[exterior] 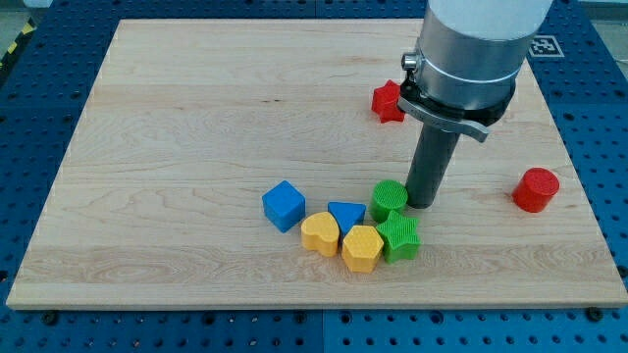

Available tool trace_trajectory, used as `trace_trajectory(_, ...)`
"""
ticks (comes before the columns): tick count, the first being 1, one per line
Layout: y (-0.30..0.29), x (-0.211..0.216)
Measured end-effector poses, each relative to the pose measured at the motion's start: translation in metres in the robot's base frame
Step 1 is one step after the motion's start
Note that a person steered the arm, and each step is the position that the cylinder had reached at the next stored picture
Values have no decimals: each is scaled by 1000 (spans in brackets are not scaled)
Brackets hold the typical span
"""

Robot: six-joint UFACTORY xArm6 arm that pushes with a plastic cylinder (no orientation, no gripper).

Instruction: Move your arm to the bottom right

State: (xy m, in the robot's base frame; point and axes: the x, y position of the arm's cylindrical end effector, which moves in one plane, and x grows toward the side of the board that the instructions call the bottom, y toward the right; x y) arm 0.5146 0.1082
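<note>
My tip [423, 203] rests on the wooden board [196, 118] right of centre, just to the right of a green cylinder [389, 198], touching or nearly touching it. Below the cylinder lies a green star [400, 237]. To their left sit a blue triangle [345, 215], a yellow hexagon [362, 248], a yellow heart [320, 233] and a blue cube [284, 205]. A red star [389, 101] lies above, partly behind the arm. A red cylinder [536, 189] stands alone near the view's right edge.
The arm's grey body [471, 49] comes down from the view's top right and hides part of the board there. A blue perforated table [608, 118] surrounds the board.
</note>
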Motion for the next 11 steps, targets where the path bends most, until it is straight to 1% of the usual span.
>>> trace_trajectory(1,7,0)
trace_trajectory(2,41,10)
trace_trajectory(3,43,10)
trace_trajectory(4,44,23)
trace_trajectory(6,44,30)
trace_trajectory(7,47,45)
trace_trajectory(10,47,47)
trace_trajectory(11,61,61)
